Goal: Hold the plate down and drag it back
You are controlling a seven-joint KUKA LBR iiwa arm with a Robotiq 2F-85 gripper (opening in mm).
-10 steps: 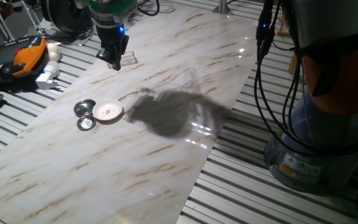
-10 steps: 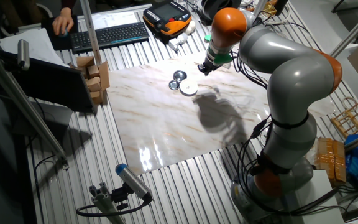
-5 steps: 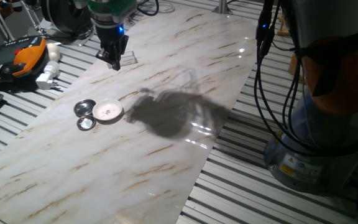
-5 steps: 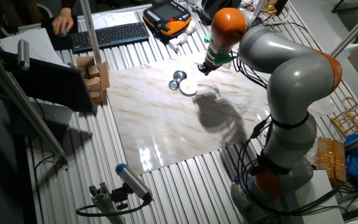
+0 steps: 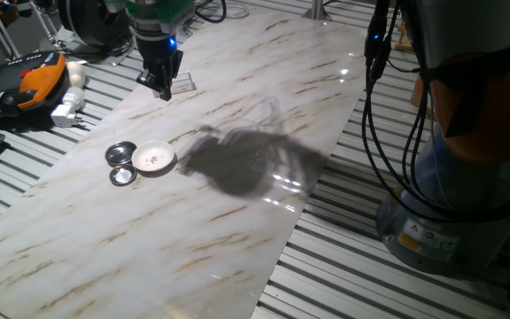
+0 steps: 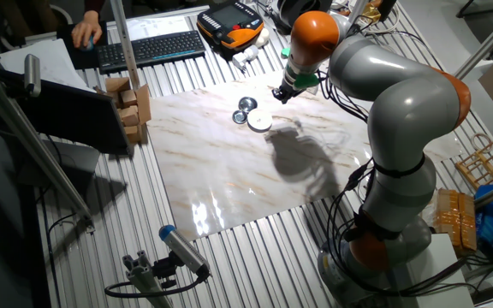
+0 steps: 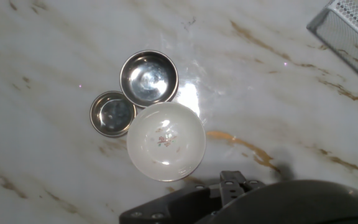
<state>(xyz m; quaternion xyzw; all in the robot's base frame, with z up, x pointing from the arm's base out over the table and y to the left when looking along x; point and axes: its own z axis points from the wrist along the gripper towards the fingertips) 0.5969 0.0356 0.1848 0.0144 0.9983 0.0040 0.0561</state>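
Hangs above the far edge of the marble desk (image 5: pixel 237 221), the pincer (image 5: pixel 160 87), well clear of the surface and touching nothing. Fingers appear drawn together at the tips in one fixed view, nothing between them; cannot tell for certain whether fully closed. Not yet pressing on anything, so probably poised high to line up before descending.

Sits below and well apart from the pincer, toward the desk's middle, the plate (image 5: pixel 154 159): white, shallow, upright, faint specks at its centre. Packed against it on the side away from the arm's shadow, two metal discs (image 5: pixel 120 153), the larger one touching or nearly touching its rim, the smaller just beside both. Likely calls for pressing squarely on the plate's centre, so that dragging does not carry the discs along.

Shown most clearly in the hand view: plate (image 7: pixel 165 141) seen straight down, its floral specks, the discs' shiny hollows, and a perforated metal object (image 7: pixel 347 31) at the corner. Shown only in the fixed views: height of the pincer (image 6: pixel 281 91) above the desk, the arm's posture, its dark shadow beside the plate.
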